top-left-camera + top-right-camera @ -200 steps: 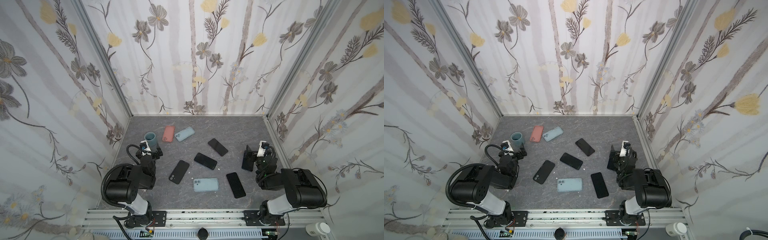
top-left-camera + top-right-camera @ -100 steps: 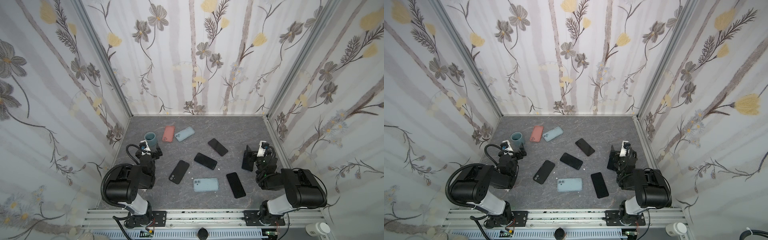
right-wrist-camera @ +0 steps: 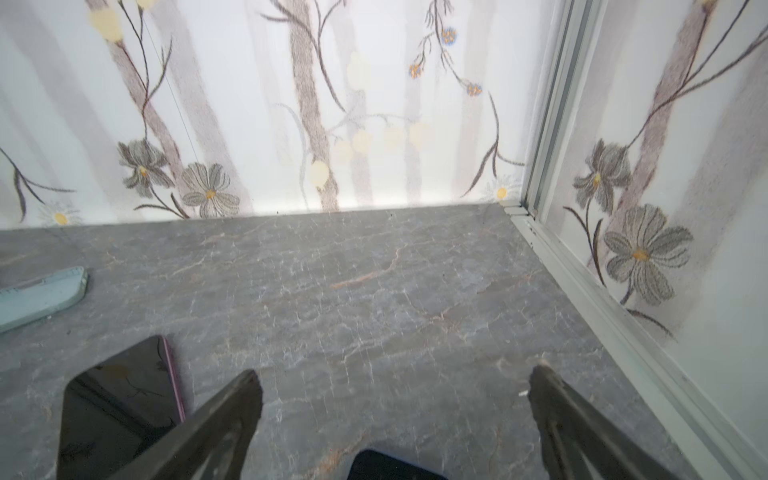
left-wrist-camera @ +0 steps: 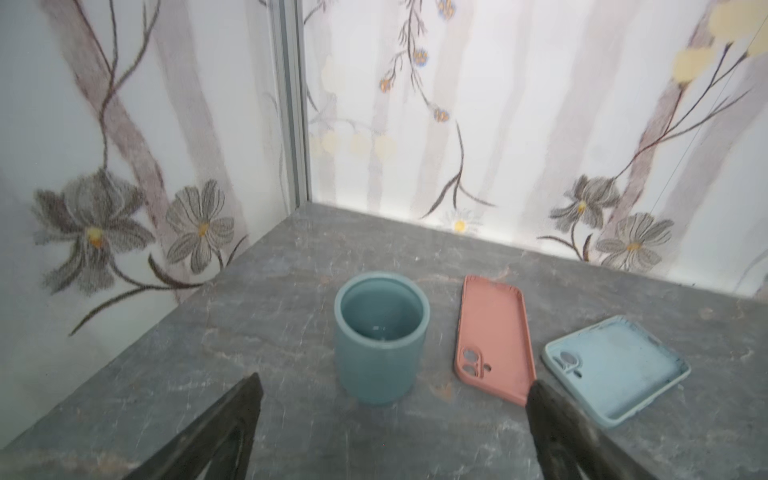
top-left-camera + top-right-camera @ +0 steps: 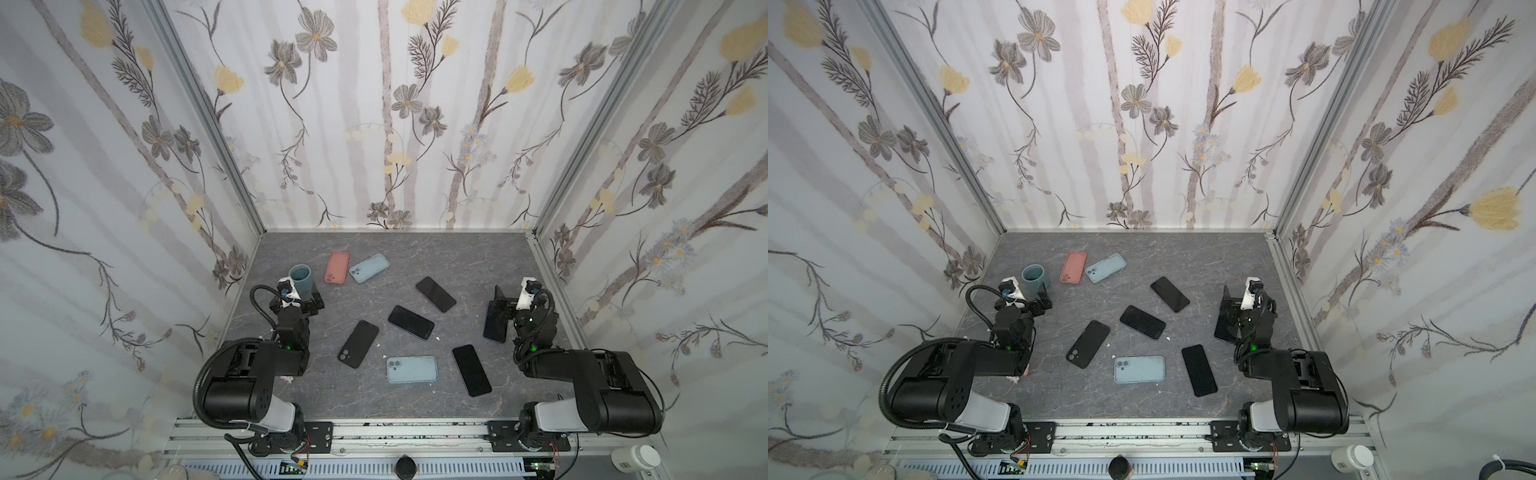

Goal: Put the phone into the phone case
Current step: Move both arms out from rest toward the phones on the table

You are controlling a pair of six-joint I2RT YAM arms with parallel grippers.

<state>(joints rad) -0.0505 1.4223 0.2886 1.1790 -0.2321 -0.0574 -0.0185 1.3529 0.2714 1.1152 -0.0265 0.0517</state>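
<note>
Tabletop (image 5: pixel 465 257) of grey marble, phones (image 5: pixel 410 322) strewn — floral-papered walls (image 5: pixel 374 124) on three sides.

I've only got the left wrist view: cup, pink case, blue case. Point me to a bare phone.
Observer: A black phone lies screen-up, uncased, in the middle of the table.
Operator: Report the right gripper.
Observer: The right gripper is open and empty; a dark phone lies flat right by it.
Operator: Name any other case.
Observer: A light blue back, lenses up, lies near the front edge; phone or empty case, I cannot tell.
</note>
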